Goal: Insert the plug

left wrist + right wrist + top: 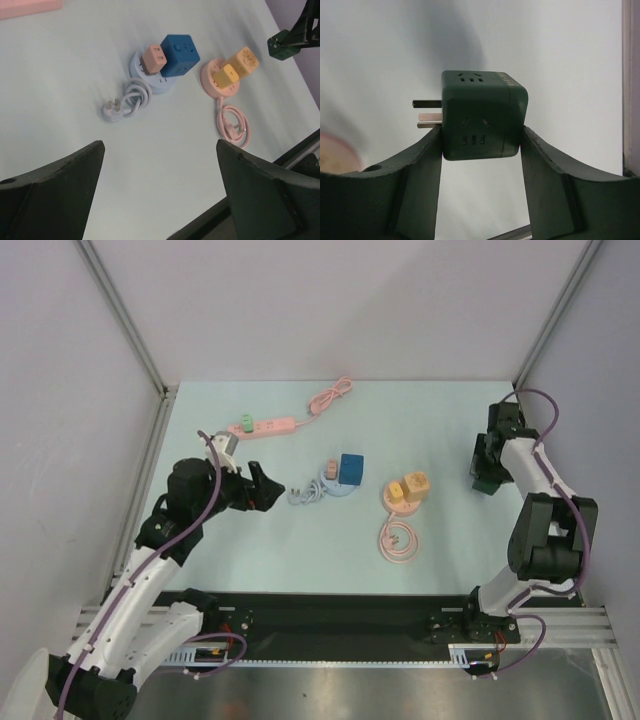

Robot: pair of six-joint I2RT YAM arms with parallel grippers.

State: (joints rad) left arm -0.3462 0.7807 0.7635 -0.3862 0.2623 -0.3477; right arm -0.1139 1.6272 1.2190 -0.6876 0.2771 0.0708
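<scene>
A dark green cube plug [482,115] with metal prongs pointing left sits between the fingertips of my right gripper [481,132], which touch both of its sides. In the top view this gripper [487,480] is at the right side of the table. The left wrist view shows the green plug [281,44] at its top right. My left gripper [262,487] is at centre left, wide open with only bare table between its fingers [75,170]. A pink power strip [265,426] lies at the back.
A pale blue round socket base [338,485] carries a blue cube [179,49] and a peach adapter [154,60]; its white plug and cord [112,109] lie beside it. A pink round socket [403,498] holds yellow adapters, with its pink cord [397,540] coiled in front.
</scene>
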